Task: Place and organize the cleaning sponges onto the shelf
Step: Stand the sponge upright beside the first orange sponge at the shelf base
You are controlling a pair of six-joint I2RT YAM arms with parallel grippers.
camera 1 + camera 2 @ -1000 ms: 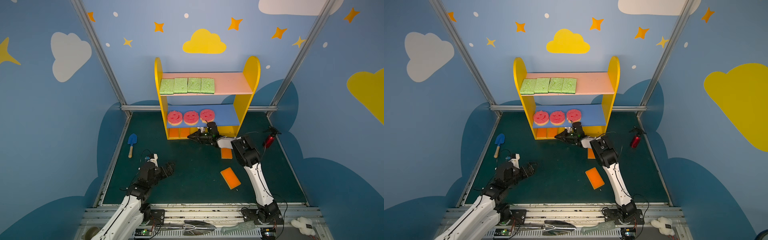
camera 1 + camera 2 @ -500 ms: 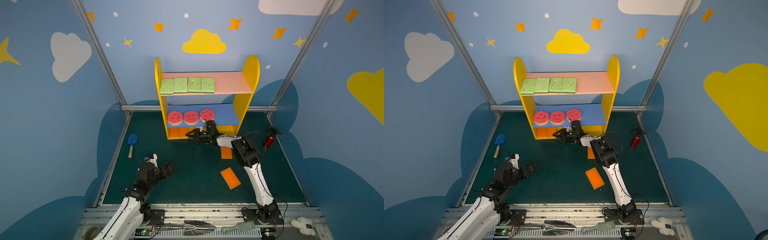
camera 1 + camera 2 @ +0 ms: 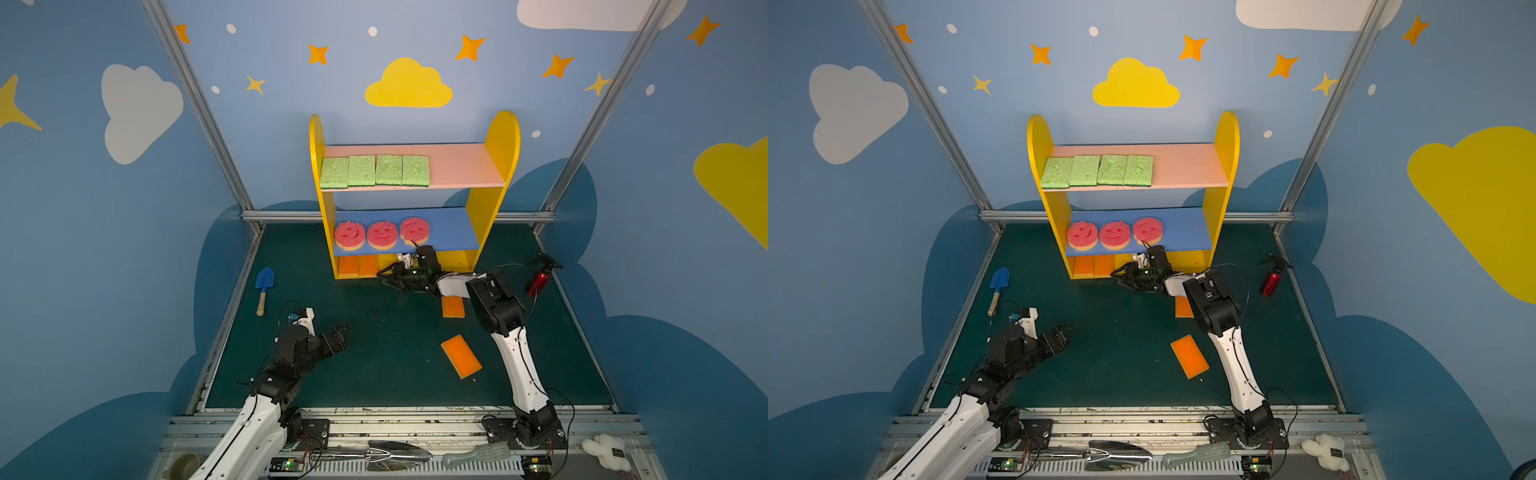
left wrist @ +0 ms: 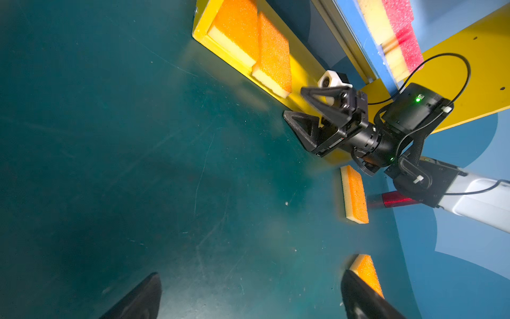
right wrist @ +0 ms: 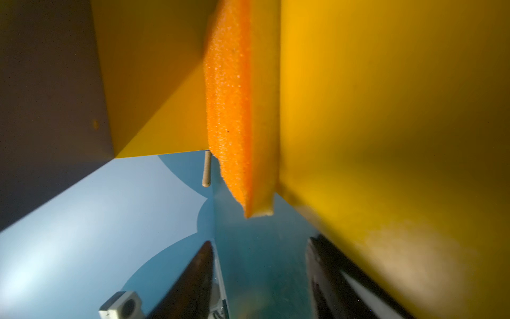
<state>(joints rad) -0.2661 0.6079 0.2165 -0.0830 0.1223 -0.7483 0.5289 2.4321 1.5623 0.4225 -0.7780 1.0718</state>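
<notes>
The shelf (image 3: 500, 137) stands at the back. Several green sponges (image 3: 374, 170) lie in a row on its pink top board, and three pink smiley sponges (image 3: 382, 235) sit on the blue middle board. Two orange sponges (image 3: 358, 265) (image 4: 271, 55) lie side by side at the left of the yellow base. My right gripper (image 3: 384, 279) (image 4: 295, 103) hovers low just in front of the base, open and empty, close to the nearer orange sponge (image 5: 229, 110). Two more orange sponges (image 3: 453, 306) (image 3: 461, 356) lie on the floor. My left gripper (image 3: 338, 332) (image 4: 251, 279) is open and empty at front left.
A blue toy trowel (image 3: 263, 284) lies by the left wall. A red spray bottle (image 3: 538, 280) lies by the right wall. A metal trowel (image 3: 392, 451), a brush (image 3: 478, 455) and a white plush (image 3: 604, 451) rest on the front rail.
My right gripper's jaws have gone from shut to open in front of the shelf base, and the arm has hardly shifted. The left arm has not moved.
</notes>
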